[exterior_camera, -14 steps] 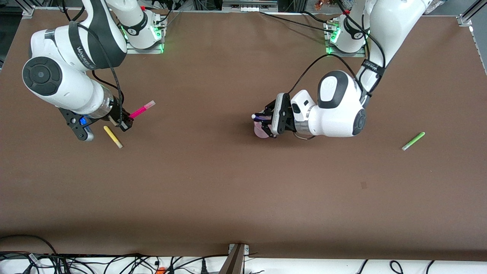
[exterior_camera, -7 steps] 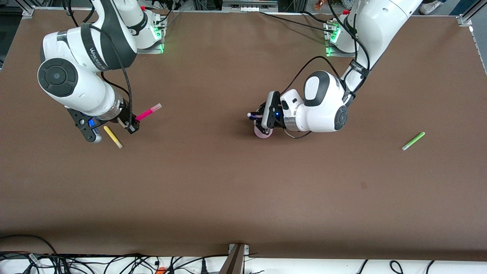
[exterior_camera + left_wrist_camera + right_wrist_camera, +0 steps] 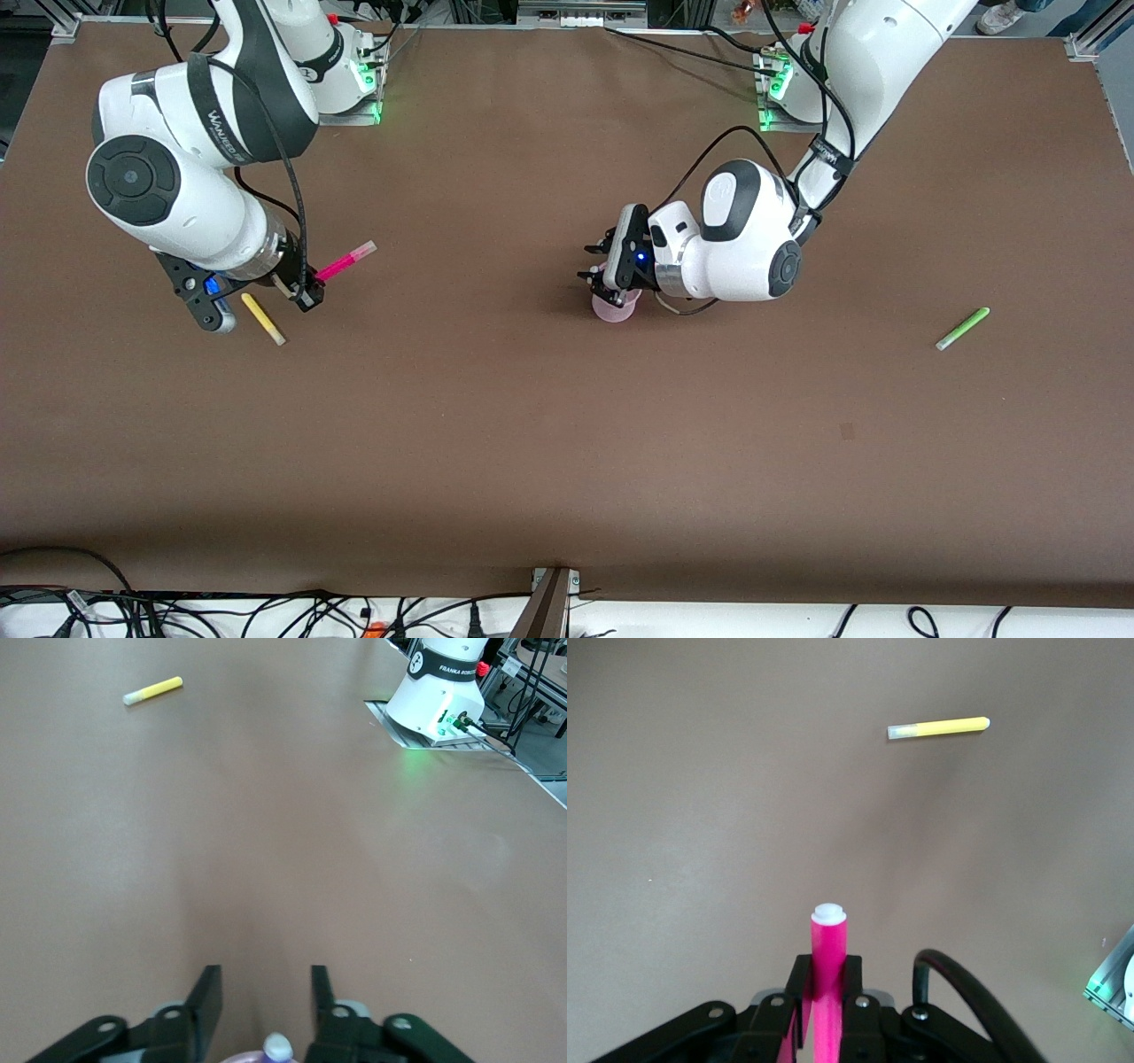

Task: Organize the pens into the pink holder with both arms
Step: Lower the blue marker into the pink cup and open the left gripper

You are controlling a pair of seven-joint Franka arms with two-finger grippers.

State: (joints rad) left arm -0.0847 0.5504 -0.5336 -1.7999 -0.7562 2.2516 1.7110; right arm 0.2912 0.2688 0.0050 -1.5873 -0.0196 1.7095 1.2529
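The pink holder (image 3: 614, 308) stands mid-table, partly covered by my left gripper (image 3: 601, 276), which hangs right over it. In the left wrist view this gripper (image 3: 264, 988) is open, and the pale cap of the dark purple pen (image 3: 278, 1048) pokes up out of the holder's rim (image 3: 241, 1059), free of the fingers. Toward the right arm's end, my right gripper (image 3: 306, 291) is shut on the magenta pen (image 3: 344, 262), which sticks out past its fingertips (image 3: 828, 948). The yellow pen (image 3: 263, 318) lies on the table beside it. The green pen (image 3: 962, 328) lies toward the left arm's end.
The brown table top (image 3: 567, 443) is bare apart from the pens and holder. The arm bases (image 3: 341, 75) (image 3: 802, 89) stand along its farthest edge. Cables run along the table's nearest edge (image 3: 266, 611).
My left gripper has opened over the holder and let go of the purple pen, which now stands in it. My right arm shifted the magenta pen slightly, then held still.
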